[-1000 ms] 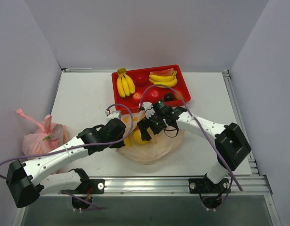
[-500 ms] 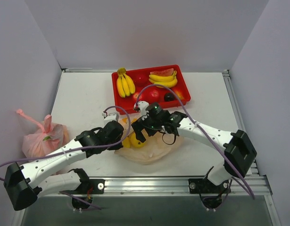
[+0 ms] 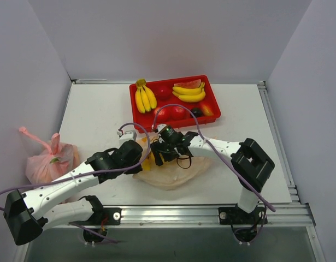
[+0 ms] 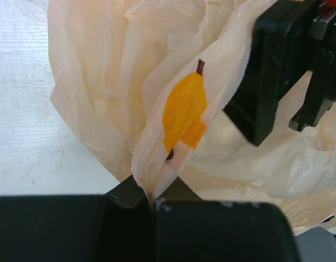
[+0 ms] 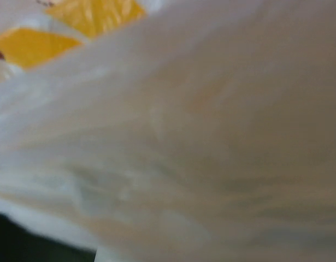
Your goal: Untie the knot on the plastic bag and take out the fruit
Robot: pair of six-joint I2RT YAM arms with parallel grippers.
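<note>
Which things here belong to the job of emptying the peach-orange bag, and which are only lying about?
Job: plastic bag, pinched by the left gripper; yellow fruit inside it; right gripper at the bag; red tray holding red apples.
Lying about: pink bag; two banana bunches; watermelon slice.

Pale translucent peach on the plastic bag (image 4: 102,65), yellow-orange fruit (image 4: 183,111) with a brown stem printed on it. Bright red tray (image 3: 168,81) at the white table's (image 3: 96,117) far edge, yellow bananas (image 3: 144,99) inside. Pinkish-red second bag (image 3: 47,162).
</note>
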